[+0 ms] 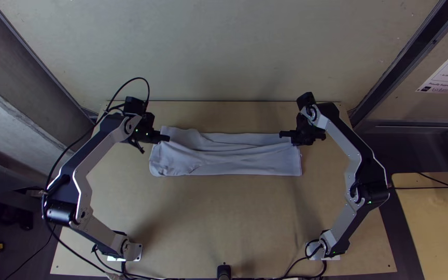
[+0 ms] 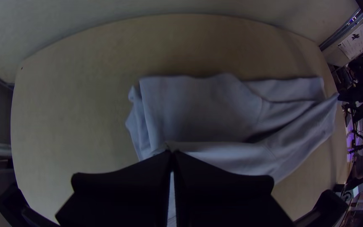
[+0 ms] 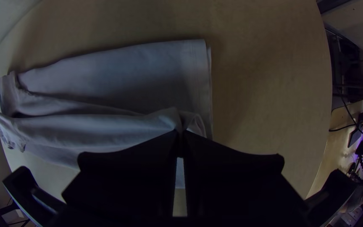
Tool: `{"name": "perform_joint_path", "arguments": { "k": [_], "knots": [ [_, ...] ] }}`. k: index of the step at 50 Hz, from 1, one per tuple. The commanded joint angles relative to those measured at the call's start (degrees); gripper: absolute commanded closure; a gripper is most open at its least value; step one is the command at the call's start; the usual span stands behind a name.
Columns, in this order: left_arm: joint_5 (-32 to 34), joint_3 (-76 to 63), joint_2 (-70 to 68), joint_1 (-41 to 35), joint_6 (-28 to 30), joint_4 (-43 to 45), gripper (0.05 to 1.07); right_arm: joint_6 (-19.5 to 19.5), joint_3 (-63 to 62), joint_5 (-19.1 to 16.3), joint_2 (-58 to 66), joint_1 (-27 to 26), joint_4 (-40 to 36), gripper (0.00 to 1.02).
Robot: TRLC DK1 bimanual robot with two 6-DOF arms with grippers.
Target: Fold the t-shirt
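The pale t-shirt (image 1: pixel 245 162) lies folded into a long wide strip across the table, with a lifted ridge of cloth running between the grippers. My left gripper (image 1: pixel 166 138) is at the strip's left end, my right gripper (image 1: pixel 283 134) near its right end. In the left wrist view my left gripper (image 2: pixel 172 154) is shut on an edge of the t-shirt (image 2: pixel 206 109). In the right wrist view my right gripper (image 3: pixel 180 133) is shut on a pinched fold of the t-shirt (image 3: pixel 118 75), just inside its straight hemmed end.
Bare wooden table (image 1: pixel 224 218) lies between the cloth and the arms' bases. A pale wall (image 1: pixel 224 52) rises behind the table's far edge. A black post (image 1: pixel 224 271) stands at the near edge. Another wooden table (image 1: pixel 434 223) is at the right.
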Motion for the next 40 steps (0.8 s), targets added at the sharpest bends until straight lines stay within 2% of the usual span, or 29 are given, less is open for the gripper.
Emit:
{"name": "perform_joint_path", "arguments": {
  "k": [1,12,24,27,30,34,38,40],
  "knots": [
    [0.6,4.6,3.2,0.9,2.2,1.3,1.04,-0.6,2.3,1.0,2.2,-0.5,-0.3,0.99],
    [1.0,10.1,9.5,2.1,2.6,1.6,1.04,-1.2,5.8,1.8,5.4,-1.3,-0.3,0.99],
    [1.4,6.9,12.3,1.4,1.1,2.7,1.03,-1.2,6.8,2.5,8.8,-1.9,0.1,0.99],
    [1.4,4.6,12.3,0.9,0.7,3.6,0.92,-1.3,6.5,2.5,9.5,-1.9,0.3,0.98],
    [1.4,2.7,12.3,0.3,0.5,4.8,0.70,-1.7,6.3,2.8,10.3,-2.0,0.5,0.85],
    [1.3,1.3,12.7,0.0,-0.6,5.2,0.07,-1.8,6.3,6.2,11.3,-2.1,1.3,0.67],
    [1.3,0.9,12.4,0.0,-2.0,5.3,0.09,-3.3,5.3,8.4,11.4,-2.4,1.3,0.41],
    [1.3,0.6,11.7,0.0,-2.1,5.3,0.09,-3.7,4.4,9.4,11.0,-2.8,1.6,0.23]
  ]
}}
